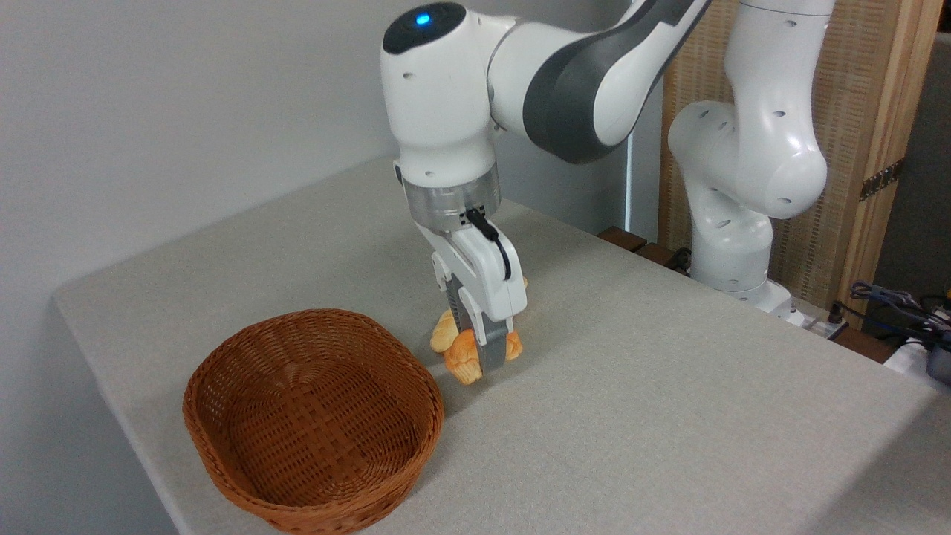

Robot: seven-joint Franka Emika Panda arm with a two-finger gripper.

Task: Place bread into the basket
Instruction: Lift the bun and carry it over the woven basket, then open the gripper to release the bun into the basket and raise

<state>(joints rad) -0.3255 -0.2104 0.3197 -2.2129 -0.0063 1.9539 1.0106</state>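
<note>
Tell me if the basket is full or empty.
Empty. The basket shows only bare woven floor and walls; the bread is outside it on the table, at the gripper.

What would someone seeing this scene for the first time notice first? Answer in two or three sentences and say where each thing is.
The big white robot arm fills the top middle, reaching down to the grey table. Its gripper is down around a small orange bread roll near the table's centre, hiding most of it. At lower left, close beside the roll, sits an empty reddish-brown wicker basket.
</note>
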